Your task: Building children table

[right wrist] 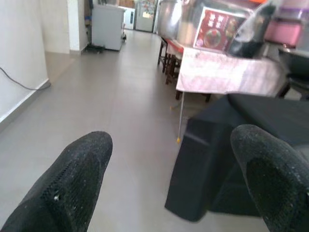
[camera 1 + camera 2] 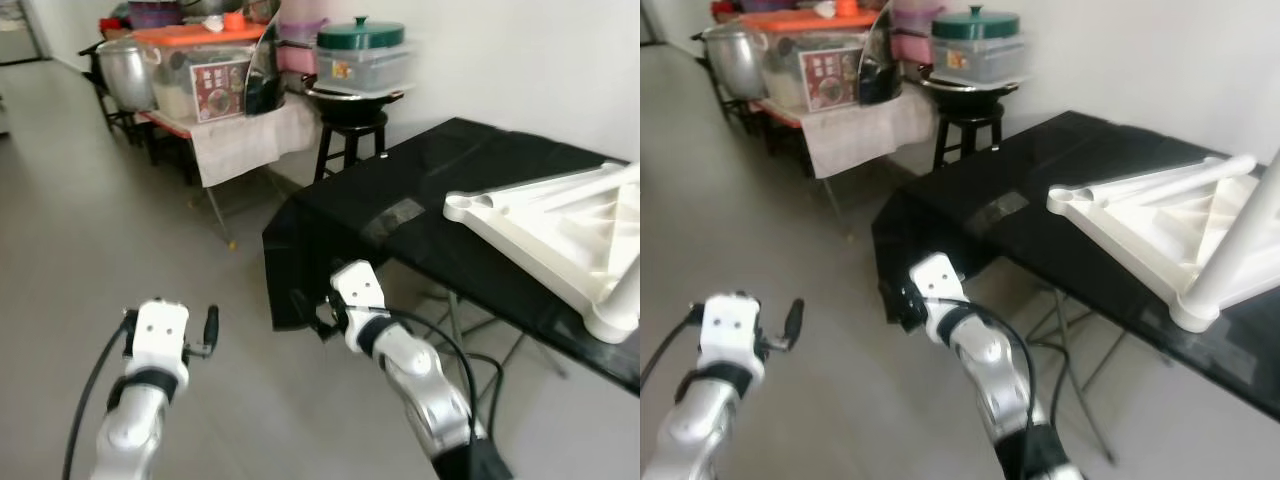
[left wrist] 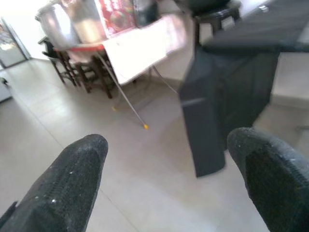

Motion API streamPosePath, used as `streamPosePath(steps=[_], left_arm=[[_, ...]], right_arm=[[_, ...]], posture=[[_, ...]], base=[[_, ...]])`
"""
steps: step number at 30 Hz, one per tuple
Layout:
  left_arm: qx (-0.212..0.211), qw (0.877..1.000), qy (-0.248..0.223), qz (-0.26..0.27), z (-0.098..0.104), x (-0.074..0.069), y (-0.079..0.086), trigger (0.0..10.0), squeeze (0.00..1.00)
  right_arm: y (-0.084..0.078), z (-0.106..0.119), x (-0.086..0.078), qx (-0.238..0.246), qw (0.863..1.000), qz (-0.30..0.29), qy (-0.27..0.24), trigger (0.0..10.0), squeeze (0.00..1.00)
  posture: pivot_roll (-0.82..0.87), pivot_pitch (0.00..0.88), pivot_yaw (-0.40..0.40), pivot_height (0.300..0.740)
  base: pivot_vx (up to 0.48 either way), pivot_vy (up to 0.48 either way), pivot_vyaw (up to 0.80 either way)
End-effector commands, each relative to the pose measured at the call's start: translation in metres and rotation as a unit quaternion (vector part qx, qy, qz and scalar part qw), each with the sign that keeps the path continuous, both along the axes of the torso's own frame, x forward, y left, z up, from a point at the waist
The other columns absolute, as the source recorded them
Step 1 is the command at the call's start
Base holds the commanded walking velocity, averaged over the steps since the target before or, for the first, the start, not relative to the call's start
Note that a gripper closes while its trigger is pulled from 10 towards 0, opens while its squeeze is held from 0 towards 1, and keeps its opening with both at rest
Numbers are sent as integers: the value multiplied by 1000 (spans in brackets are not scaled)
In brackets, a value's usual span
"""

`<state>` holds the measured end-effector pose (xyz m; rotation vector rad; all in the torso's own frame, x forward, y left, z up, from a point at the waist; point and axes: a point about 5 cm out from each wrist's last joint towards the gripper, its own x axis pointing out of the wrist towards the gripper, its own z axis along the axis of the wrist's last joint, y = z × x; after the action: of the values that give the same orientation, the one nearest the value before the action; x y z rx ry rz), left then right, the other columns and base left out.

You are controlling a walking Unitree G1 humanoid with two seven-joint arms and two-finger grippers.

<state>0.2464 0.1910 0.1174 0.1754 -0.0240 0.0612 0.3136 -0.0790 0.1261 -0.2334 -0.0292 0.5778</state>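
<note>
A white children's table (image 2: 560, 225) lies upside down on a black-draped table (image 2: 400, 200) at the right, with one white leg (image 2: 1230, 250) standing up from its near corner. My right gripper (image 2: 312, 315) hangs in front of the black cloth's near corner, below the tabletop and short of the white table. Its wrist view shows the fingertips (image 1: 72, 179) wide apart, open, with nothing between them. My left gripper (image 2: 170, 318) is over bare floor at the lower left, open and empty, its fingers (image 3: 72, 179) spread.
A side table with a white cloth (image 2: 245, 140) carries a steel pot (image 2: 128, 70) and an orange-lidded box (image 2: 200, 60) at the back. A black stool (image 2: 350, 130) holds a green-lidded container (image 2: 362, 50). Folding legs and cables (image 2: 1070, 330) run under the black table. Grey floor lies open to the left.
</note>
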Motion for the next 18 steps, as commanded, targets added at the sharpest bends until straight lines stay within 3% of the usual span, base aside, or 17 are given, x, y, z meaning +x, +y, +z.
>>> streamPosePath(steps=[1,12,13,15,17,18], left_arm=[[1,1000,-6,-2,3,3,1,10000,0],[-3,1000,-10,0,4,2,0,10000,0],[-4,1000,-11,-2,3,2,0,10000,0],[-4,1000,-11,-2,3,2,0,10000,0],[-2,1000,-17,-9,4,1,-4,10000,0],[-2,1000,-17,-9,4,1,-4,10000,0]], right_arm=[[-3,3,3,5,1000,-7,-4,10000,0],[-3,2,2,-4,1000,-6,-4,10000,0],[-4,0,1,-10,1000,-5,-4,10000,0],[-4,0,1,-10,1000,-5,-4,10000,0],[-6,-2,-2,-29,1000,-4,-4,10000,0],[-6,-2,-2,-29,1000,-4,-4,10000,0]], posture=[[-72,16,19,740],[-76,17,-18,740],[-83,15,-71,740],[-83,15,-71,740],[-82,22,-165,740],[-82,22,-165,740]], base=[[0,0,0],[0,0,0],[0,0,0],[0,0,0],[0,0,0],[0,0,0]])
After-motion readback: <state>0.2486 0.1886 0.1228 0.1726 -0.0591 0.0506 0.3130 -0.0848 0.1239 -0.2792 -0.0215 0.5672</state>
